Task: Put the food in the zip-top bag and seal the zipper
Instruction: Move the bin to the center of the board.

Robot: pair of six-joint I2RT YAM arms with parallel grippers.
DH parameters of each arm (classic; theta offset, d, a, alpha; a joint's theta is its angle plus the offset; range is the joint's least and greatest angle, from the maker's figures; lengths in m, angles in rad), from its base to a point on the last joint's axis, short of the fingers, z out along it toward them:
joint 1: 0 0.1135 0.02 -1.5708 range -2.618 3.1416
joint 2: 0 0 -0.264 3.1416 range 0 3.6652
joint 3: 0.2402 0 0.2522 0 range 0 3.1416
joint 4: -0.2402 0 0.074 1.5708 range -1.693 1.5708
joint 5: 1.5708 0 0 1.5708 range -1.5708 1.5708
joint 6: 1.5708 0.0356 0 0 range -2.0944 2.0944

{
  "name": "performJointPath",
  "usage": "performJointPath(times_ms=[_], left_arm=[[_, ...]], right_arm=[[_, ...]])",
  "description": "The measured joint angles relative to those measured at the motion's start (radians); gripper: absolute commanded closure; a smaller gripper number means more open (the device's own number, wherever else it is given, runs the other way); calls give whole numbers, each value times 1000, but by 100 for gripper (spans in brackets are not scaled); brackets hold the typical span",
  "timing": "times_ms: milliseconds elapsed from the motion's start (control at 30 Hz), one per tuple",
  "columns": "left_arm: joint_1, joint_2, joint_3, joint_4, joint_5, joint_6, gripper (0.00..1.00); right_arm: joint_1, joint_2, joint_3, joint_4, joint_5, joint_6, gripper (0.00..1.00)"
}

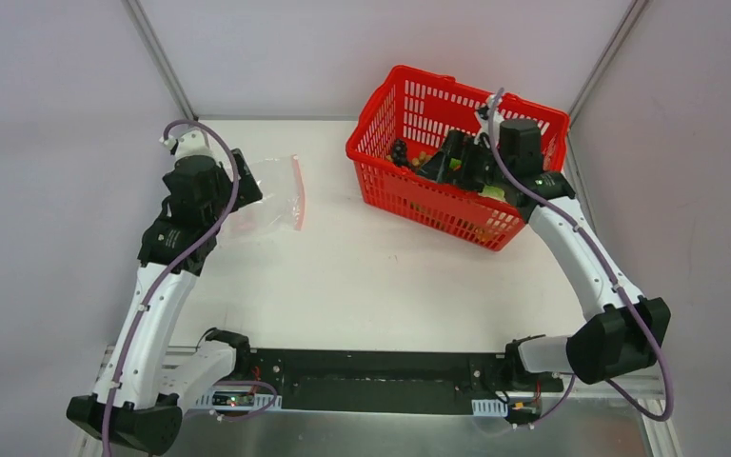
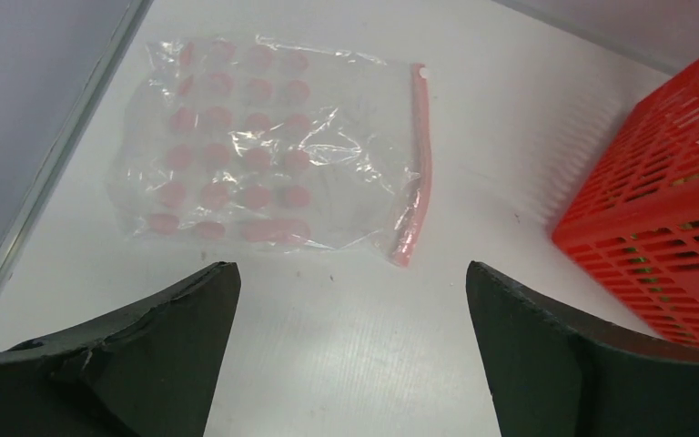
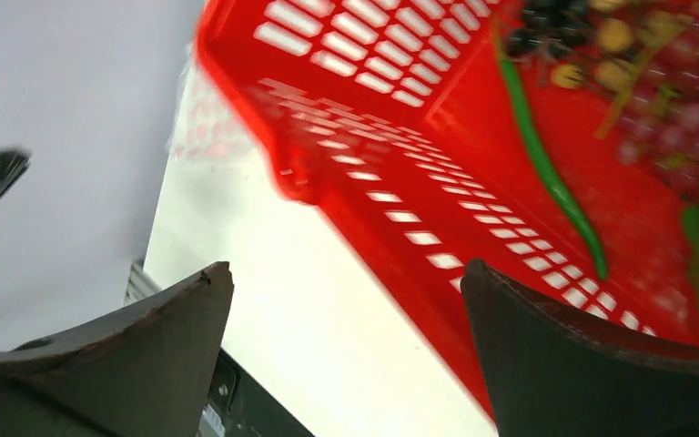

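The clear zip-top bag (image 1: 271,195) lies flat on the white table at the back left; in the left wrist view the bag (image 2: 264,155) shows its red-pink zipper (image 2: 414,164) along the right edge. My left gripper (image 2: 353,273) is open and empty, hovering high above the bag. The food (image 3: 637,73), with purple grapes, a long green bean and yellow pieces, lies in the red mesh basket (image 1: 395,186). My right gripper (image 3: 346,273) is open and empty above the basket's near wall; in the top view the right gripper (image 1: 457,152) hangs over the basket.
The red basket also shows in the left wrist view (image 2: 664,209) to the right of the bag. Grey walls and metal frame posts (image 1: 157,57) close the table at the back and sides.
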Motion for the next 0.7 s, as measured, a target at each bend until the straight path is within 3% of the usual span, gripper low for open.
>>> performJointPath(times_ms=[167,400,567,700], left_arm=[[0,35,2,-37,-71,-51,1],[1,-79,-151,55,-22,-84,1],[1,-64,-198,61,34,-86,1],[1,-23,-198,60,72,-78,1]], right_arm=[[141,0,19,42,8,-61,0],[274,66,74,-2,142,-108,0],[262,113,95,-26,330,-145,0],[154,113,82,-9,362,-132,0]])
